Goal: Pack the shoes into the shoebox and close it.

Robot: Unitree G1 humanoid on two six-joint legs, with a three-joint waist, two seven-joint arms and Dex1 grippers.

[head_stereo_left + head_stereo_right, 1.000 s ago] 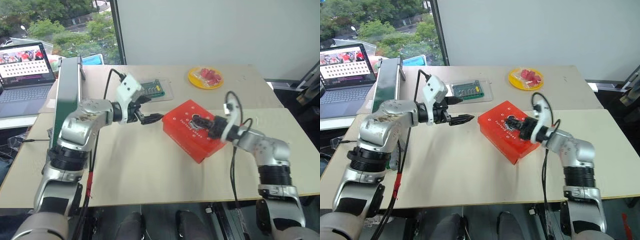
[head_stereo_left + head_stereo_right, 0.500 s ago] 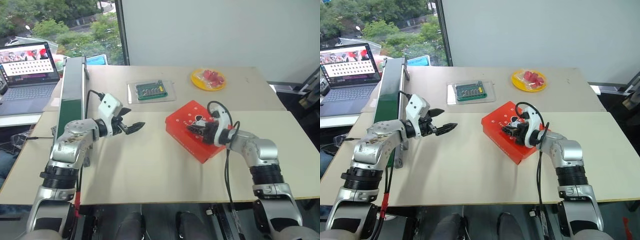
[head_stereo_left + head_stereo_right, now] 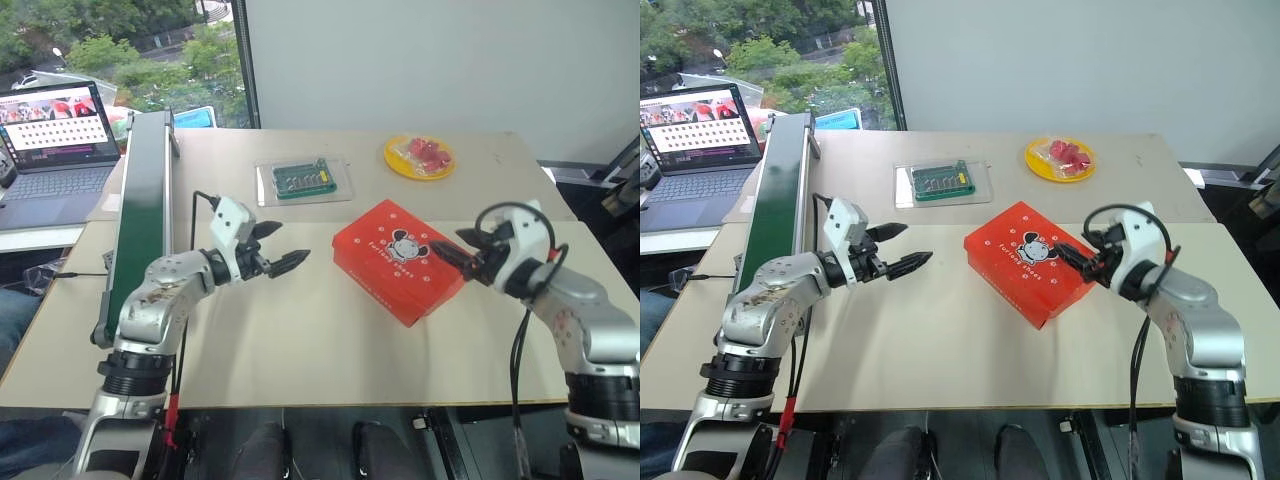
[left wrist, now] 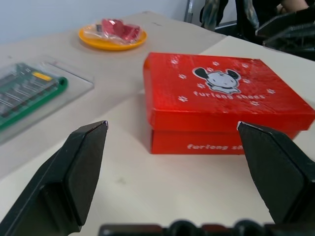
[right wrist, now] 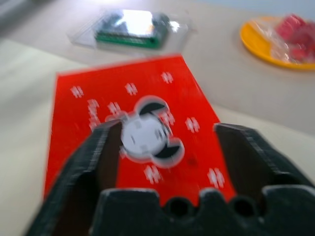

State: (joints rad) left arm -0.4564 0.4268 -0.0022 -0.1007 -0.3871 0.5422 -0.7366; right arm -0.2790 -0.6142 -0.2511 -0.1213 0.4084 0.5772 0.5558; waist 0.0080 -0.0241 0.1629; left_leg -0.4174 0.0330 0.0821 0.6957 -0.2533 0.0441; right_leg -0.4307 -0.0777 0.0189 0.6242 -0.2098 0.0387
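Left eye view: we see the shoebox (image 3: pixel 398 260) lying closed near the middle of the table (image 3: pixel 300 340), orange-red with a mouse logo. Our left gripper (image 3: pixel 282 249) and right gripper (image 3: pixel 450 248) stand on either side, both spread wide and empty, probably because packing looks finished.

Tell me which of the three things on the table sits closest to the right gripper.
The shoebox, red with a cartoon mouse on its closed lid. The right gripper hovers at its edge; the yellow plate and the clear tray with the green case of small tools lie farther back.
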